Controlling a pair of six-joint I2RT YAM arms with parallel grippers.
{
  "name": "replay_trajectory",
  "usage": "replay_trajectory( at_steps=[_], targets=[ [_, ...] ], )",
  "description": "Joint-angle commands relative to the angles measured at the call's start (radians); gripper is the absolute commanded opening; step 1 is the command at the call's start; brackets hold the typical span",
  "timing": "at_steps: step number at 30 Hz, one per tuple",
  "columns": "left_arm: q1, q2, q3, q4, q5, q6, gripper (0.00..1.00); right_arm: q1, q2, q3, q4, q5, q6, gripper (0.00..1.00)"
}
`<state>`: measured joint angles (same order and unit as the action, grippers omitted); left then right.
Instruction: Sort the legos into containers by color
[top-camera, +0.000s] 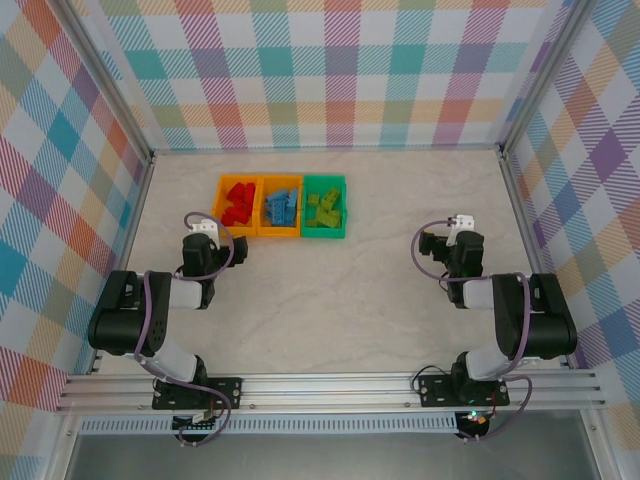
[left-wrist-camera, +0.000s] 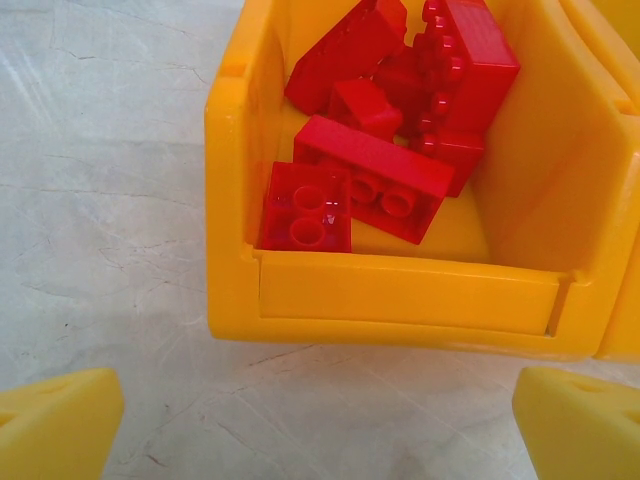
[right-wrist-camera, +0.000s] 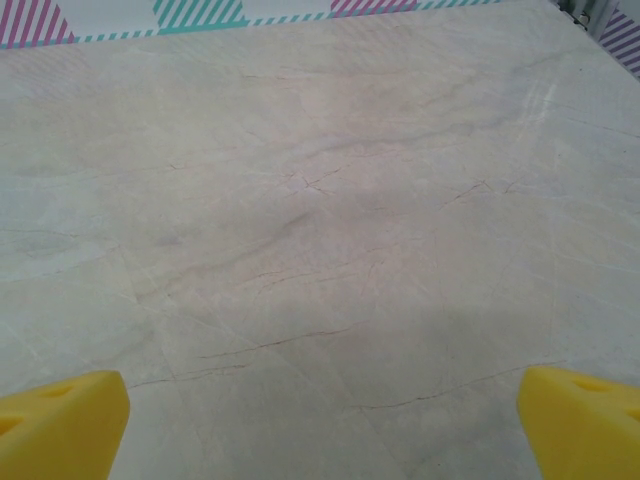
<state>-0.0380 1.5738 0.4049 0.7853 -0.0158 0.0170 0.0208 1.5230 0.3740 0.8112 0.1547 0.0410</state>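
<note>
From above: red, blue and green bricks (top-camera: 283, 208) sorted into three bins (top-camera: 283, 236) in a row toward the far side of the table (top-camera: 330, 300), closest to the left arm (top-camera: 150, 300).

Left wrist: left fingers (left-wrist-camera: 320, 430) spread wide, empty, leftmost bin (left-wrist-camera: 400, 300) with red bricks dead ahead, just beyond.

Right wrist: right fingers (right-wrist-camera: 320, 420) spread, empty, over table.

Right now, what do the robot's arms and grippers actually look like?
The left arm and right arm are chunky black segments, each with a purple cable looping along it. The left gripper and right gripper carry white housings and bright yellow wedge-shaped fingers.
</note>
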Motion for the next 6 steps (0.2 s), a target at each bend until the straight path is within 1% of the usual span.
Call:
replay_trajectory(
  at_steps=[1,6],
  targets=[
    [-0.005,-0.007,0.02,0.015,0.007,0.015,1.0,0.002,0.003,0.02,0.032,-0.021,0.01,1.0],
    [-0.005,-0.006,0.02,0.015,0.008,0.014,1.0,0.002,0.001,0.014,0.042,-0.023,0.008,1.0]
  ],
)
